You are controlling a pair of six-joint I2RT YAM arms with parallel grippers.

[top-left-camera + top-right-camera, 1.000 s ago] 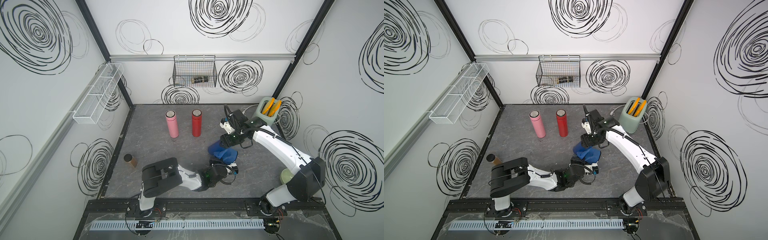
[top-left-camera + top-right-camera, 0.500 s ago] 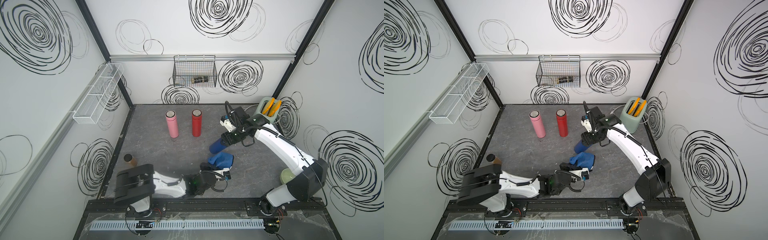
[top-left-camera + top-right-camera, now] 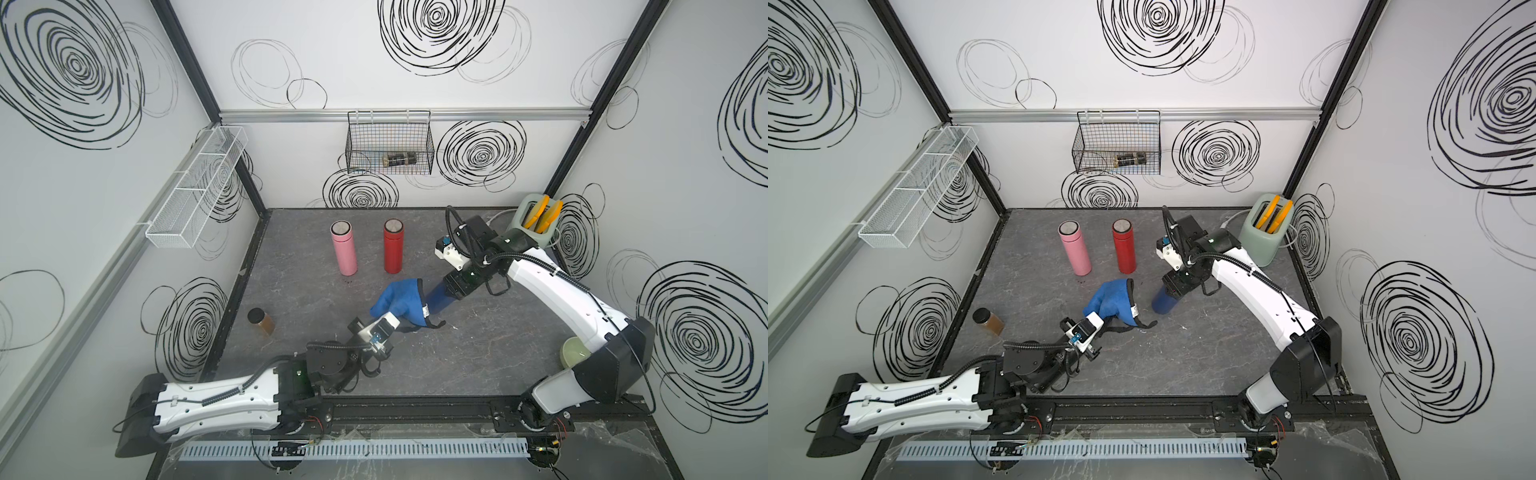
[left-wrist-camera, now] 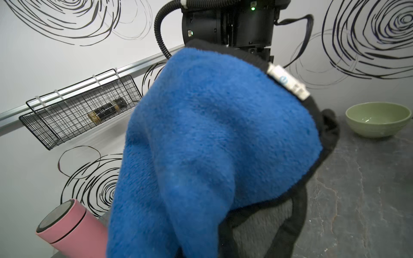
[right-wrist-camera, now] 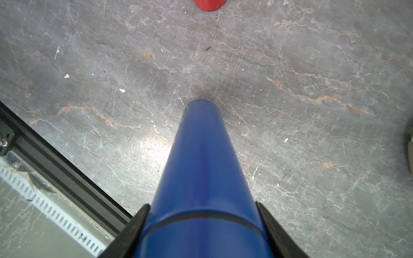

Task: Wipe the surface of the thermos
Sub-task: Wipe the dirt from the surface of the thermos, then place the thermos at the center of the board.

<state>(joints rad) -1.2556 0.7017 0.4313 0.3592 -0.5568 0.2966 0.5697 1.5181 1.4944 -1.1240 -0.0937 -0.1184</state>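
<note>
- Right end effector (image 5: 202,205) clamps the blue thermos (image 5: 201,156) near its top; two black, wedge-shaped fingers (image 5: 134,230) press on opposite sides of the smooth, glossy cylinder, just past a thin dark seam ringing the body
- this thermos stands near the middle of the counter (image 3: 478,353); its round base meets the grey, stone-veined surface inside a soft shadow; whether it rests there or hangs just above, I cannot tell
- left end effector (image 3: 395,318) is buried in the blue cloth (image 3: 397,299); its fingers are hidden, pressed together on a fold, and the cloth is raised in a peaked bundle
- the cloth is thick, fuzzy fleece edged in black binding; a small white label sits at the hem and a thin black loop trails to the counter
- in both top views the cloth hangs just beside the thermos; a strip of bare counter shows between them only in the top right view
- behind them a pink thermos (image 3: 344,253) and a red thermos (image 3: 392,251) stand upright and apart; plain tubes with flat silvery lids
- an amber jar (image 3: 261,321) with a dark lid stands near the counter's left edge; a pale green bowl (image 4: 377,119), round and glazed, sits at the right
</note>
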